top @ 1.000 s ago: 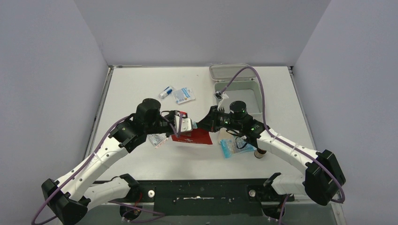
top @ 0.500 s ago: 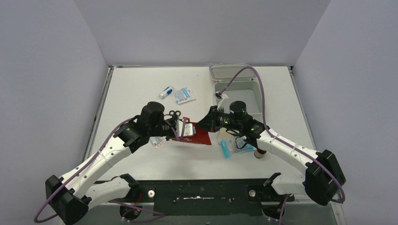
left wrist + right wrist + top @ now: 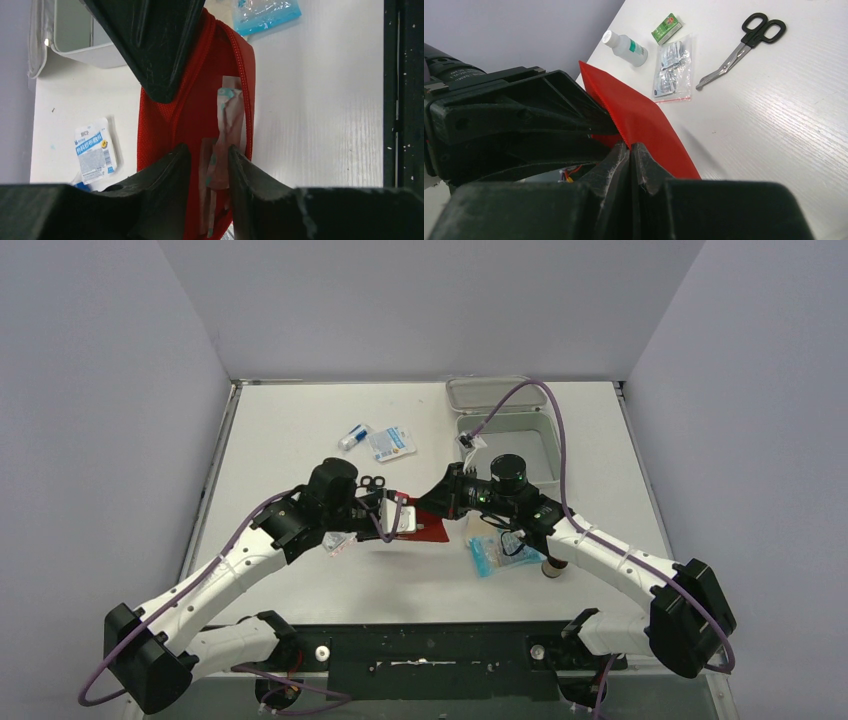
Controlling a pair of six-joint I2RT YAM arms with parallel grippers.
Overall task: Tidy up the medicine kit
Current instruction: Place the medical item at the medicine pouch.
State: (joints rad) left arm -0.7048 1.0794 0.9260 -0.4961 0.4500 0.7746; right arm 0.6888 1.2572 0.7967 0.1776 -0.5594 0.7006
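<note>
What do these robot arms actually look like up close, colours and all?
The left arm and right arm have white tube-like links joined by chunky black joints. A purple cable loops along each. Small green lights glow near the right wrist. The fingers are matte black, wedge-shaped, scuffed.

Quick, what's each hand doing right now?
Left hand: slightly open, a packet in the gap, inside the pouch.
Right hand: shut on the pouch's edge.

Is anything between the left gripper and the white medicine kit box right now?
Yes. The right gripper, pinching the red pouch, sits directly between the left gripper and the medicine kit.
</note>
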